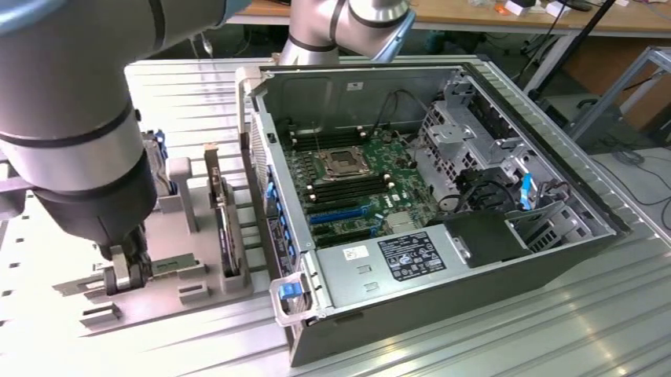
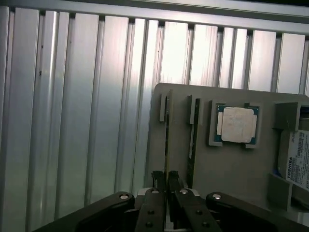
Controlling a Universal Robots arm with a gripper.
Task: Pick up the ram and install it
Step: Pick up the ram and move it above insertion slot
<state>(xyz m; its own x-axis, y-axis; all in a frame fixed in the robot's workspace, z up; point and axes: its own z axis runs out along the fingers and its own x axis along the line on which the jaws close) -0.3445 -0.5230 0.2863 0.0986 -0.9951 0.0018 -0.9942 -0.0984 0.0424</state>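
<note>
Down at the grey holder (image 2: 231, 169), your pincer (image 2: 167, 178) sits narrow, pinched on the ram (image 2: 167, 140), which is lifted out of its slot. Processor chip (image 2: 237, 124) near, hard drive (image 2: 297, 159) farther out. Ribbed bench (image 2: 72, 121) around; open computer case (image 1: 493, 283) well apart.

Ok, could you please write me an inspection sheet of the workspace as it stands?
Surface: slotted aluminium table.
Job's things: ram is lifted out of its slot in the grey holder; open computer case beside it, motherboard exposed.
Clutter: processor chip, hard drive and upright card on the holder.
Grippers: gripper down at the holder, closed on the ram.
Cables: black cables inside the case.
Surroundings: wooden bench behind the table.
</note>
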